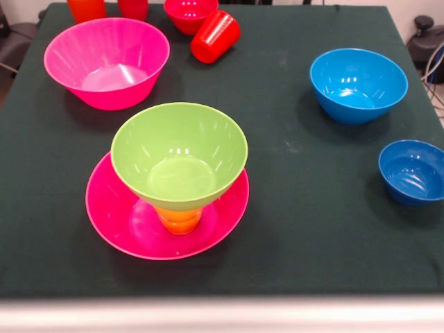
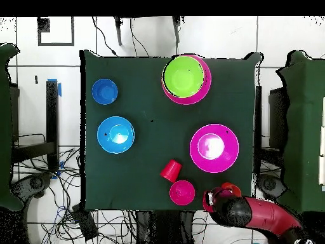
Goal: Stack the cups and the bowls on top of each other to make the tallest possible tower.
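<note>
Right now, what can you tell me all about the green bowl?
The green bowl is lime, glossy plastic, round, with a wide rim and a small flat bottom. It is upright and empty. It sits on top of a yellow-orange cup, which stands in the middle of a wide pink plate near the table's front edge. Only the cup touches it.

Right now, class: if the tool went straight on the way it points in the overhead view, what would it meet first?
Probably the small red bowl just beyond the tool, ahead of the tipped red cup; height is unclear, so it might pass above.
</note>
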`<state>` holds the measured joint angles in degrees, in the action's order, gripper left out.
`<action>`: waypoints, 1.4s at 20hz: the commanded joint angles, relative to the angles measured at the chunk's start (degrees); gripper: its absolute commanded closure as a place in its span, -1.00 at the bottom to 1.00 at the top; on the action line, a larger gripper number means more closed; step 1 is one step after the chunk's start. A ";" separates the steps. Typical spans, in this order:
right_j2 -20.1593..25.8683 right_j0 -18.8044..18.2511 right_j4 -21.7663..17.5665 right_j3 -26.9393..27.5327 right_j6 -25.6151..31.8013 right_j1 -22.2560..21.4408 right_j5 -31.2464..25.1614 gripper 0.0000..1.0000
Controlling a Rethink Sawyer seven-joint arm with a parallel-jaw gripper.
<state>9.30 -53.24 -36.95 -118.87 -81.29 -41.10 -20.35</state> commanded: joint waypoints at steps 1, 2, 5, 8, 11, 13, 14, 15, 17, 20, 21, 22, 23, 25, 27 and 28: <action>9.13 0.66 2.47 1.11 2.12 -2.21 -4.95 -1.00; 9.95 0.22 3.28 0.88 2.26 -2.62 -5.34 -1.00; 11.64 -0.06 4.95 0.81 2.68 -3.91 -6.86 -1.00; 13.05 -0.36 5.90 0.77 2.90 -4.73 -7.65 -1.00; 14.30 -0.55 7.11 0.79 3.07 -5.66 -8.84 -1.00; 14.96 -0.54 7.75 1.08 3.25 -6.04 -9.79 -1.00; 15.28 -0.52 8.03 1.11 3.21 -6.24 -10.10 -1.00; 15.65 -0.52 8.36 1.14 3.27 -6.47 -10.40 -1.00; 16.43 -0.60 9.16 1.12 3.48 -7.01 -11.18 -1.00; 17.17 -0.55 9.99 1.27 3.60 -7.77 -12.47 -1.00; 17.34 -0.39 10.05 1.41 3.56 -7.89 -12.70 -1.00; 17.44 -0.22 10.12 1.54 3.46 -7.95 -12.97 -1.00; 17.54 -0.05 10.18 1.67 3.36 -8.02 -13.23 -1.00; 17.85 0.08 10.00 2.16 3.23 -7.81 -13.38 -1.00; 18.04 0.39 9.82 2.64 3.08 -7.90 -14.05 -1.00; 17.83 0.57 9.37 2.83 2.90 -7.84 -14.03 -1.00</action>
<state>22.88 -54.13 -28.32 -118.79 -81.29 -49.62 -28.69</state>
